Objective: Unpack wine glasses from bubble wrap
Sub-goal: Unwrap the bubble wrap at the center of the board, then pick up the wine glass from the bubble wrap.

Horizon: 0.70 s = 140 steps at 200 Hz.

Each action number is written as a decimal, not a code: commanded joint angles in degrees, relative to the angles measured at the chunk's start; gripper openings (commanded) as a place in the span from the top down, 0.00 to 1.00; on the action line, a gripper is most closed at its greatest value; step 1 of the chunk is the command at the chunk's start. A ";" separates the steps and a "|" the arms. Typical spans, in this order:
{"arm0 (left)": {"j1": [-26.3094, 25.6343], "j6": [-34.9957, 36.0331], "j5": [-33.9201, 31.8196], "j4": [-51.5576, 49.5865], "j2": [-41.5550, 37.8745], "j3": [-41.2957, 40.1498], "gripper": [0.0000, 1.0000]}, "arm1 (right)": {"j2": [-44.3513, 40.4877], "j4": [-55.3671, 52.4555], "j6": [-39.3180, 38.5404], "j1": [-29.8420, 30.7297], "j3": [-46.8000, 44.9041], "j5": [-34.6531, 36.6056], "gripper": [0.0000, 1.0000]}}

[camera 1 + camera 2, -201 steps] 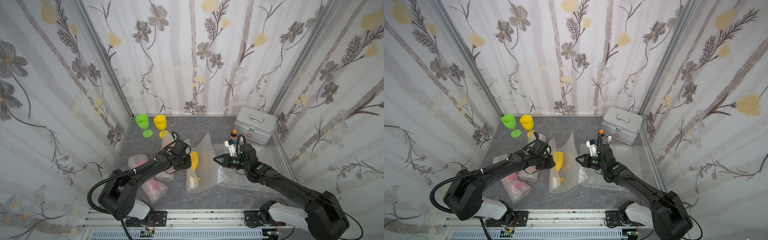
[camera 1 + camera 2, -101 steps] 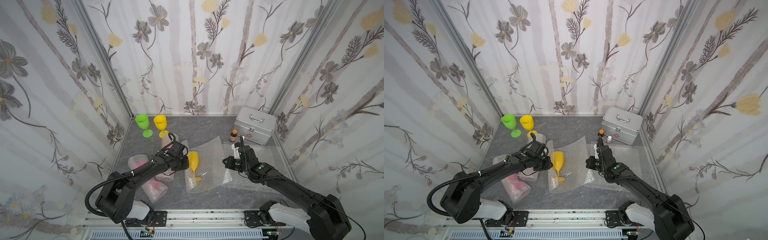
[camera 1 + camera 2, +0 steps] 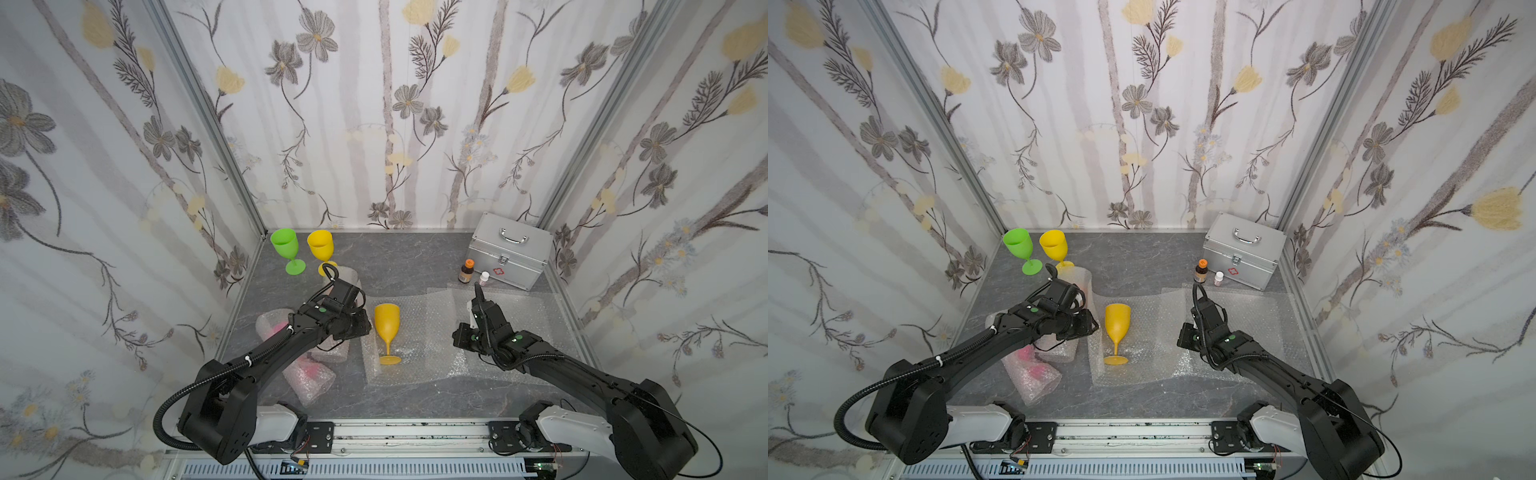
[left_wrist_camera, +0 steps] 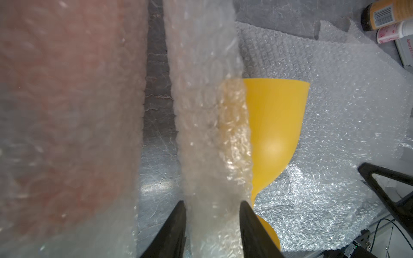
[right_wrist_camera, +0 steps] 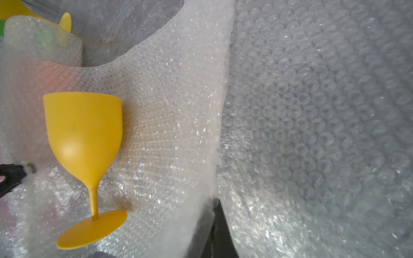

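An amber-yellow wine glass [image 3: 386, 326] [image 3: 1117, 326] lies bare on its side on a flat sheet of bubble wrap [image 3: 419, 345], foot toward the front. My left gripper [image 4: 212, 203] is at the sheet's left edge, jaws apart, with a raised fold of wrap [image 4: 207, 111] standing between them. My right gripper [image 5: 214, 201] is shut on the sheet's right edge, low over the table [image 3: 456, 336]. A lime green glass [image 3: 286, 249] and a yellow glass [image 3: 321, 247] stand upright at the back left. Rolled wraps with pink [image 3: 309, 374] and reddish [image 4: 67, 111] contents lie under my left arm.
A silver metal case [image 3: 509, 253] stands at the back right, with a brown orange-capped bottle [image 3: 467, 271] and a small white bottle [image 3: 484, 277] in front of it. More flat wrap [image 3: 523, 316] covers the right side. Patterned walls close three sides.
The wrap that stood folded up around the amber-yellow glass has been spread flat. My right gripper drew its edge to the right. My left jaws have widened.
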 commanded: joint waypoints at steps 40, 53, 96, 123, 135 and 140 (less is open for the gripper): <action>-1.56 -2.50 2.56 -8.04 -1.49 10.30 0.47 | -2.71 -3.61 -0.25 -0.60 0.46 4.47 0.76; -2.19 -3.49 3.73 -7.16 -1.17 10.26 0.47 | -3.70 -4.24 -0.49 -0.85 0.96 4.56 0.75; -5.48 -5.90 5.16 -4.61 1.69 8.12 0.47 | -7.03 -8.29 -1.74 -2.11 3.00 5.45 0.69; -7.61 -6.97 6.68 -1.86 3.88 6.24 0.48 | -8.61 -8.83 -2.09 -2.56 3.85 6.14 0.69; -8.19 -7.13 6.98 -1.13 5.16 5.53 0.48 | -8.46 -8.76 -2.22 -2.60 4.40 5.76 0.68; -8.35 -7.09 7.02 -0.76 5.70 5.19 0.48 | -8.29 -8.81 -2.32 -2.63 4.67 5.54 0.68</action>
